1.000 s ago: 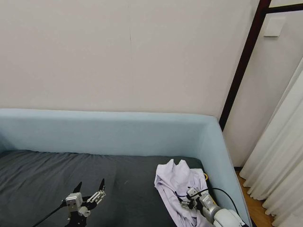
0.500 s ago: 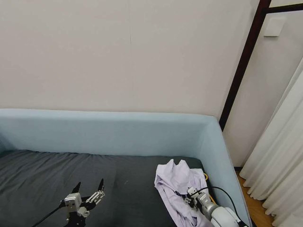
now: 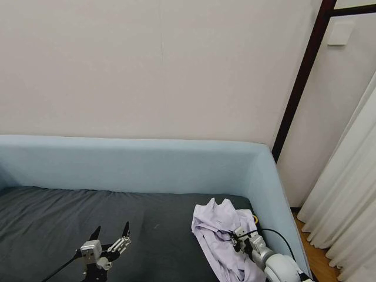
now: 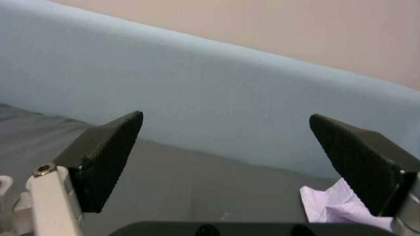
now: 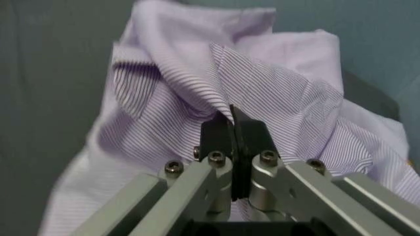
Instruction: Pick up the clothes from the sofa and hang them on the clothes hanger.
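1. Nearest, lower right of head view: right gripper (image 3: 237,238), clamped on a raised fold of shirt (image 3: 214,226) near the heap's middle. In right wrist view, both black pads (image 5: 217,135) pressed together with striped lilac cloth nipped between, no gap.

2. Lower left of head view: left gripper (image 3: 111,231), fingers spread wide, nothing held, poised just above seat (image 3: 41,211), well apart from shirt. Idle.

3. Shirt: 1 crumpled heap, lower right of centre, lying on the dark grey seat at the sofa's right end, close beside the pale blue side arm (image 3: 267,194). Collar or cuff uppermost, cannot tell which.

4. Backrest (image 3: 129,161): pale blue band across mid-frame, behind seat and shirt.

5. Farthest: plain wall (image 3: 147,64) across the upper frame; dark door frame (image 3: 299,82) at upper right; white curtain (image 3: 352,194) at right edge.

Step in hand, as judged: grasp made, lift not yet begun, heap resting on seat.

Next move, as judged: a straight raise, high enough to draw sleeves and tails free of seat and side arm; a firm pinch throughout, given the risk of slip from 1 thin fold; then a carry toward the hanger.
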Controlling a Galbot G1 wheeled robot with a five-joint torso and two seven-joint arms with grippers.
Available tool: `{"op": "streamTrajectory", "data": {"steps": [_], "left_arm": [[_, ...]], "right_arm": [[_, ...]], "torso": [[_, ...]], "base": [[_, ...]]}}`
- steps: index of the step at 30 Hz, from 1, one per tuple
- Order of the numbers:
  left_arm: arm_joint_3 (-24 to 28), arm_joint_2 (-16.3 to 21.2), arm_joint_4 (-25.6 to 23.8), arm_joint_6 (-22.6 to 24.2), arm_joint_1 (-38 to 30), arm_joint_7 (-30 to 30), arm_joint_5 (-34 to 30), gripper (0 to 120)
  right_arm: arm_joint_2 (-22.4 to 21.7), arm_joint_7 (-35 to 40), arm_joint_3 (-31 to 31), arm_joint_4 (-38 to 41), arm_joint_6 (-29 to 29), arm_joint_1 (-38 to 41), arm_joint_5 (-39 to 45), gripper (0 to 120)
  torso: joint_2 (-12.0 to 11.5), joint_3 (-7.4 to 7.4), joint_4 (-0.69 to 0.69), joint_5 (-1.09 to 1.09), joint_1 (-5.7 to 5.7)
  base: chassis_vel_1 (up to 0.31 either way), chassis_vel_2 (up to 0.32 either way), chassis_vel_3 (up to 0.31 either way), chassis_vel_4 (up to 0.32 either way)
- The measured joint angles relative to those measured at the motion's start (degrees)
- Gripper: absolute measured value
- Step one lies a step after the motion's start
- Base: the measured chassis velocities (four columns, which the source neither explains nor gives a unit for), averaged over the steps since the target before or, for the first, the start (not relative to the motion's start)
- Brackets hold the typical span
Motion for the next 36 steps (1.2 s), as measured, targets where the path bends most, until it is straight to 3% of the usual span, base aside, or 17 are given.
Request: {"op": "streamTrajectory", "data": {"steps": [1, 4, 5, 8, 10, 16, 24, 28, 34, 36], "left_arm": [[0.0, 0.0, 0.0, -0.1, 0.0, 0.0, 0.1, 100], [0.1, -0.1, -0.1, -0.4, 0.1, -0.1, 0.2, 100], [0.1, -0.1, -0.1, -0.4, 0.1, -0.1, 0.2, 100], [0.1, 0.0, -0.3, -0.6, 0.2, -0.2, 0.2, 100], [0.1, -0.1, -0.4, -0.7, 0.2, -0.2, 0.2, 100], [-0.1, -0.2, -0.8, -1.3, 0.6, -0.3, 0.2, 100], [-0.6, -0.1, -0.9, -1.5, 0.6, -0.5, 0.1, 100], [-0.6, -0.2, -0.3, -1.6, 0.2, -0.6, 0.1, 100], [-0.2, -0.4, 0.2, -1.6, -0.2, -0.6, 0.4, 100], [0.0, -0.5, 0.3, -1.5, -0.3, -0.6, 0.5, 100]], "right_arm": [[-0.2, 0.2, 0.4, 0.7, -0.4, 0.0, 2.5, 0], [-1.5, 1.1, 2.4, 7.2, -2.9, 0.4, 20.9, 0], [-1.5, 1.1, 2.4, 7.2, -2.9, 0.4, 20.9, 0], [-3.5, 3.6, 3.8, 16.7, -4.2, 2.1, 40.3, 0], [-4.3, 6.4, 4.1, 21.9, -4.3, 4.7, 48.4, 0], [-4.6, 14.4, 4.5, 29.0, -4.3, 14.0, 58.5, 0], [-6.2, 21.4, 4.5, 31.0, -1.5, 24.5, 64.8, 0], [-8.1, 35.1, 6.1, 36.6, -4.4, 29.2, 68.4, 0], [-8.8, 52.0, 5.0, 47.3, -12.4, 26.1, 71.3, 0], [-8.5, 53.7, 4.4, 48.4, -13.5, 23.3, 71.0, 0]], "torso": [[0.0, 0.00, 0.00, 0.00, 0.00], [0.0, 0.00, 0.00, 0.01, 0.00], [0.0, 0.00, 0.00, 0.01, 0.00], [0.0, 0.00, 0.00, 0.00, 0.00], [0.0, 0.00, 0.00, 0.00, 0.00], [0.0, 0.00, 0.01, -0.01, 0.00], [0.0, 0.00, 0.01, 0.00, 0.00], [0.0, 0.00, -0.01, 0.00, 0.01], [0.0, -0.01, 0.00, -0.02, 0.00], [0.0, -0.01, 0.00, -0.01, 0.00]], "base": [[0.000, 0.000, 0.000, 0.000], [0.000, 0.000, 0.000, 0.000], [0.000, 0.000, 0.000, 0.000], [0.000, 0.000, 0.000, 0.000], [0.000, 0.000, 0.000, 0.000], [0.000, 0.000, 0.000, 0.000], [0.000, 0.000, 0.000, 0.000], [0.000, 0.000, 0.000, 0.000], [0.000, 0.000, 0.000, 0.000], [0.000, 0.000, 0.000, 0.000]]}}
